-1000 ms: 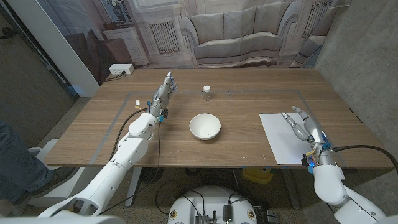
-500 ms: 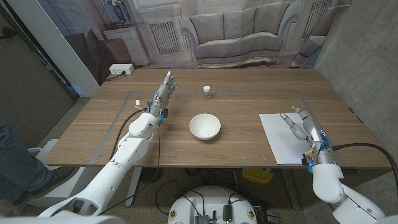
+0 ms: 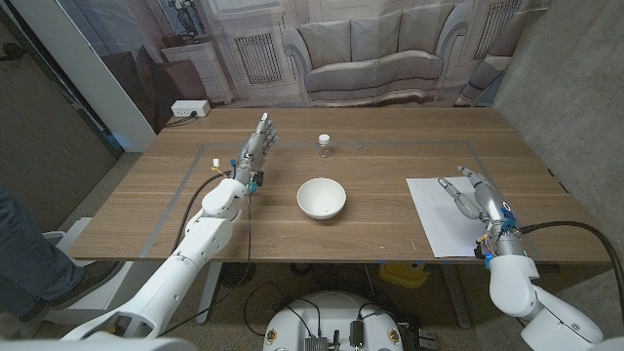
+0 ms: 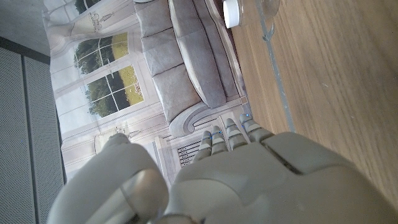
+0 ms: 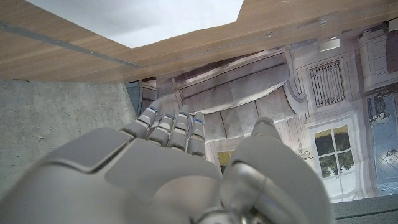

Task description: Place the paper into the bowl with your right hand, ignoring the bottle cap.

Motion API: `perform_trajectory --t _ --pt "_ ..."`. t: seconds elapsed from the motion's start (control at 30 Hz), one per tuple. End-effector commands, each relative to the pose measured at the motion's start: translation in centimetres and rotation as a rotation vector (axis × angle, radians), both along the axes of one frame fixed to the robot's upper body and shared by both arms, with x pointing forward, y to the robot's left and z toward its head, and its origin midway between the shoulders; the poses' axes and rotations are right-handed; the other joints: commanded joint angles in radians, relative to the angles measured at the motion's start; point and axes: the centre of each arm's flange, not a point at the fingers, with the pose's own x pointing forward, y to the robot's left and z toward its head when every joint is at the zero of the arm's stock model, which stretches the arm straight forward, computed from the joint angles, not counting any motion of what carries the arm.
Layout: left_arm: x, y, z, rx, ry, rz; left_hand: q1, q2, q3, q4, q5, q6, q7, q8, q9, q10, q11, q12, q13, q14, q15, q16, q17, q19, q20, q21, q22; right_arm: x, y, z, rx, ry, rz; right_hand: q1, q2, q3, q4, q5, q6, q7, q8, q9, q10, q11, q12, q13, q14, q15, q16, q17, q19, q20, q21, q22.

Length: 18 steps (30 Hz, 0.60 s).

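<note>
A white sheet of paper (image 3: 444,214) lies flat near the table's front right edge; its corner also shows in the right wrist view (image 5: 143,18). My right hand (image 3: 478,202) hovers over the paper's right part, fingers spread, holding nothing. A white bowl (image 3: 321,198) stands mid-table, left of the paper. A small white bottle cap (image 3: 325,139) sits behind the bowl and appears again in the left wrist view (image 4: 233,12). My left hand (image 3: 256,144) is raised at the left of the table, fingers straight and empty.
A thin taped rectangle outline (image 3: 210,148) marks the tabletop. A cable (image 3: 210,180) runs along my left arm. A person's leg (image 3: 29,263) shows at the left picture edge, off the table. A sofa backdrop (image 3: 380,54) stands behind the table.
My right hand has turned slightly over the paper. The left hand, bowl, cap and paper have not moved.
</note>
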Motion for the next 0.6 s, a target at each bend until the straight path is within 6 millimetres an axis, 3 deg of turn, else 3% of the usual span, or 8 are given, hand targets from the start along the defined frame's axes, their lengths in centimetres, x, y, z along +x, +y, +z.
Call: perform_trajectory --t 0.03,0.6 --pt "-0.03 -0.14 -0.12 -0.005 0.0 -0.002 0.006 0.006 -0.008 0.001 0.006 0.006 -0.002 -0.002 0.005 0.005 -0.005 0.0 0.003 -0.001 0.002 -0.002 0.002 -0.009 -0.047 -0.002 0.003 0.15 -0.1 0.34 -0.031 0.025 -0.03 0.007 0.002 0.003 -0.005 0.003 -0.005 0.001 -0.001 0.004 -0.007 0.005 -0.002 0.003 -0.002 0.001 -0.002 0.002 0.012 0.003 -0.004 0.002" --pt "0.22 0.03 -0.62 -0.011 0.01 -0.005 0.007 0.008 -0.011 0.001 0.006 0.008 -0.002 -0.002 0.005 0.007 -0.006 0.0 0.003 -0.001 0.001 -0.002 0.002 -0.012 -0.045 -0.003 0.003 0.43 0.24 0.79 -0.065 0.084 -0.061 0.01 0.001 0.002 -0.01 0.003 -0.017 0.006 -0.003 0.004 -0.008 0.013 -0.002 0.003 0.004 0.001 0.002 0.002 0.027 0.011 -0.007 0.002"
